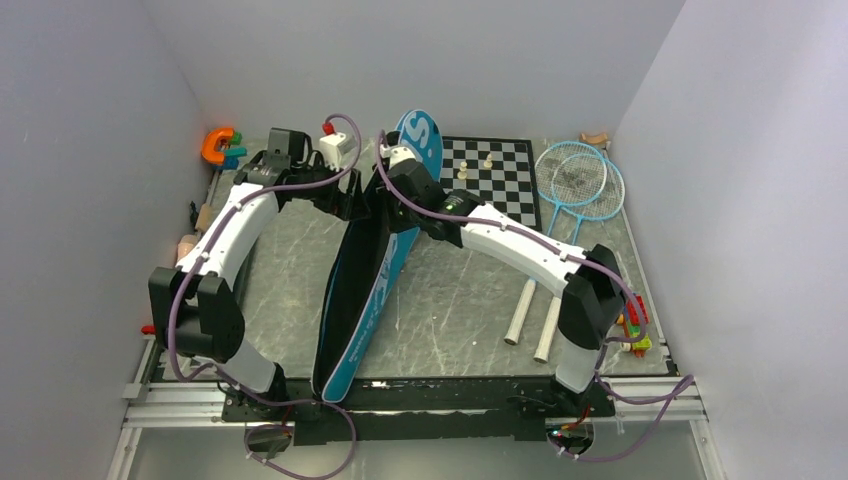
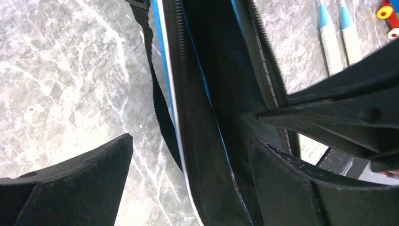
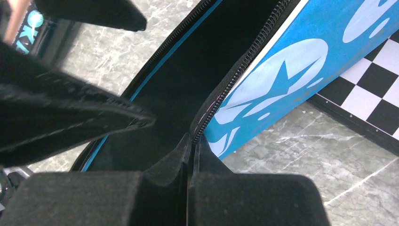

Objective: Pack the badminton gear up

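Bag (image 1: 365, 290) mid-frame: our right gripper (image 3: 193, 141) pinches its zipper edge, our left gripper (image 2: 191, 141) straddles the other edge, spread wide; inside, black lining.

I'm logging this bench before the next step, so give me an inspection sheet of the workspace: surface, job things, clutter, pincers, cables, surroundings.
Surface: grey marbled table; no spills seen.
Job's things: blue bag stands open mid-table; two rackets lie at the right, beside the chessboard; other gear not seen.
Clutter: chessboard with pieces at the back; orange clamp in the far left corner; coloured toys at the right edge.
Pincers: left pincer open, astride one bag edge; right pincer shut on the bag's zipper edge.
Cables: purple cables run along both arms; no snag seen.
Surroundings: white walls on three sides.
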Action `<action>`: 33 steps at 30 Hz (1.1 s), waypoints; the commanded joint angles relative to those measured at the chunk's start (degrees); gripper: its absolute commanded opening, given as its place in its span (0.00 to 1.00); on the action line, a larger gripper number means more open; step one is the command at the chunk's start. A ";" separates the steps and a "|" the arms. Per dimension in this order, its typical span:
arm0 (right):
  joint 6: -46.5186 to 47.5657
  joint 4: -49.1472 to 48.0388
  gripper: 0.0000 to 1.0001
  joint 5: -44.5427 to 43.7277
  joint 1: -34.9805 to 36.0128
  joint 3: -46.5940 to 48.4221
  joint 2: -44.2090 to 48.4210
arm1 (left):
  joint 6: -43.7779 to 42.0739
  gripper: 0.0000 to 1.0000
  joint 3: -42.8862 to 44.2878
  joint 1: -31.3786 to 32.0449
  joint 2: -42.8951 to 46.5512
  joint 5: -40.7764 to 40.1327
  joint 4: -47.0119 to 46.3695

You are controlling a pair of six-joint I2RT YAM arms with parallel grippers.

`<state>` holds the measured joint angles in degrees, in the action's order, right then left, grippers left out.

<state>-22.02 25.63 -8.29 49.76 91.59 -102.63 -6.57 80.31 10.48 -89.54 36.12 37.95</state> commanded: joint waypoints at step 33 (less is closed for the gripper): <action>3.74 -14.71 0.00 16.55 -9.59 -0.72 3.28 | -3.99 0.00 10.94 2.16 -3.05 -17.86 -2.96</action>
<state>-18.59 14.92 6.46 43.77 88.03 -98.56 -10.04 86.70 11.07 -91.90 26.57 33.71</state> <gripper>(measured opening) 0.022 0.029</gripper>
